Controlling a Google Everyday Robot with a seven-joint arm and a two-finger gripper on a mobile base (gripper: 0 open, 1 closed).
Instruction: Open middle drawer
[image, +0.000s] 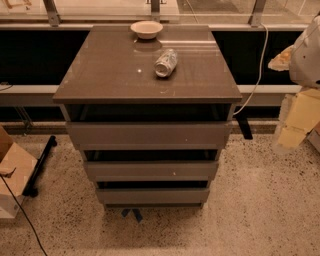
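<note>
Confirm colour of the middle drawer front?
The middle drawer is plain glossy taupe-grey, in the camera view; the gripper hangs at the right edge, apart from it.

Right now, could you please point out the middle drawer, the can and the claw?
middle drawer (151, 171): camera view, centre of its front.
can (165, 62): camera view, its side.
claw (292, 127): camera view, right edge, pale lower end.

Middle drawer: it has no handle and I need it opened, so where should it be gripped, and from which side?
Hook the top edge of the wide glossy taupe-grey middle drawer front, coming from the front and above: the dark gap over it probably leaves finger room. The hand is at the view's right edge, apart from the taupe-grey cabinet.
</note>
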